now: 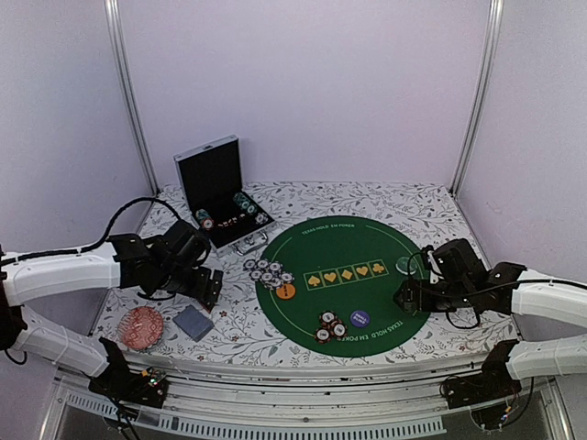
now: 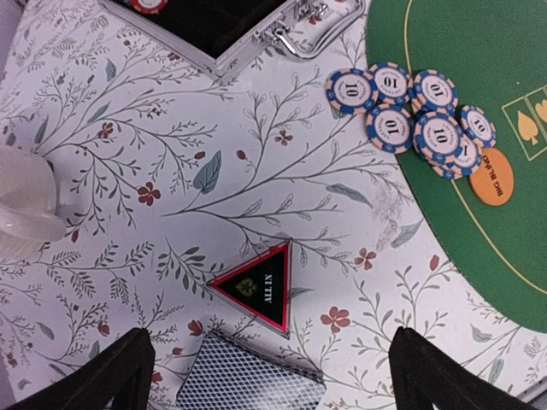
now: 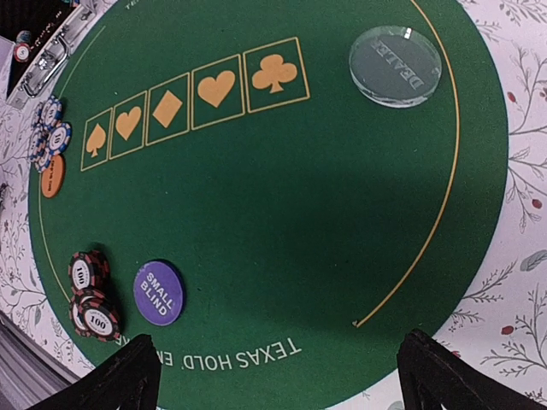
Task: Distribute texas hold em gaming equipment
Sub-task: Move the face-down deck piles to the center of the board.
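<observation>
The black triangular marker (image 2: 256, 284) lies on the floral cloth, just ahead of the blue-grey card deck (image 2: 252, 380) (image 1: 193, 322). My left gripper (image 2: 269, 380) (image 1: 207, 285) hovers open above the deck, holding nothing. Several blue chips (image 2: 410, 115) (image 1: 266, 271) and the orange button (image 2: 491, 177) (image 1: 286, 291) sit at the green mat's left edge. My right gripper (image 3: 278, 376) (image 1: 408, 298) is open and empty over the mat (image 3: 299, 213). The purple button (image 3: 159, 292) and dark red chips (image 3: 90, 295) lie to its left, and the clear dealer button (image 3: 395, 66) sits far ahead.
An open metal case (image 1: 220, 197) with more chips stands at the back left. A red patterned round object (image 1: 143, 327) lies near the front left edge. A pale rounded object (image 2: 21, 205) shows at the left of the left wrist view.
</observation>
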You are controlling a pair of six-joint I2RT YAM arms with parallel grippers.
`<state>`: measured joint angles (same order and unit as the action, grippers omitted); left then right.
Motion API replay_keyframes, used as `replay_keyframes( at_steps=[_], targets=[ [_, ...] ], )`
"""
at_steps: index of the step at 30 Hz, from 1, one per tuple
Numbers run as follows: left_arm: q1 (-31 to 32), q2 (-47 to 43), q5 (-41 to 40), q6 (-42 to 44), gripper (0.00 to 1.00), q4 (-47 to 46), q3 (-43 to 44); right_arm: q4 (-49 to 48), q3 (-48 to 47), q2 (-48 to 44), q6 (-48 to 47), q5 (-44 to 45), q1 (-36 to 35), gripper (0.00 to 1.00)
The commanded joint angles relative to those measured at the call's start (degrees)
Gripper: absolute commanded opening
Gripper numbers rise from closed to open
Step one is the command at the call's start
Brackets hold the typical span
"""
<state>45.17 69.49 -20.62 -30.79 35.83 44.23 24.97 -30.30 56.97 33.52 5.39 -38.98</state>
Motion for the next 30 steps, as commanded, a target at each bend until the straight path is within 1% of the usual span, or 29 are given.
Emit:
replay_keyframes(
  at_steps=[1,3,4,6,9,14,18,24,27,30],
  targets=[
    [0.8,1.7,-4.8,-4.5,0.98,-2.0,2.6,-0.1,1.9,-0.4,1.2,-0.3,-0.1,0.99],
    [0.3,2.2,0.5,-4.0,0.98,-5.4,2.2,-0.5,2.0,-0.4,1.1,-0.2,-0.2,0.99],
    [0.2,2.3,1.6,-3.3,0.98,-6.7,2.0,-0.7,2.0,-0.3,0.9,-0.2,-0.1,0.99],
    [0.2,2.3,1.3,-2.1,0.98,-6.9,1.9,-0.9,1.8,-0.1,0.3,0.1,-0.2,0.99],
    [0.0,2.9,-1.5,-3.6,0.98,-2.0,2.3,-1.2,1.6,0.6,-0.5,0.3,-0.1,0.99],
    [-0.1,6.2,-2.9,-8.7,0.98,6.6,2.1,-1.7,0.3,4.2,-1.9,0.6,-0.2,0.99],
    [-0.1,7.1,2.1,-8.7,0.98,4.1,-0.1,-2.4,-1.1,9.2,-2.6,-0.1,-0.2,0.99],
    [-0.1,7.2,1.6,-8.7,0.98,4.6,-1.1,-2.6,-5.8,17.0,-3.4,-2.2,-0.2,0.99],
    [-0.9,7.0,3.6,-6.8,0.98,3.8,-1.5,-3.9,-6.5,18.1,-3.4,-4.3,-0.2,0.99],
    [-4.0,8.0,7.6,-5.5,0.98,1.8,-2.3,-3.9,-6.6,17.7,-2.9,-4.1,-0.3,0.99]
  ],
)
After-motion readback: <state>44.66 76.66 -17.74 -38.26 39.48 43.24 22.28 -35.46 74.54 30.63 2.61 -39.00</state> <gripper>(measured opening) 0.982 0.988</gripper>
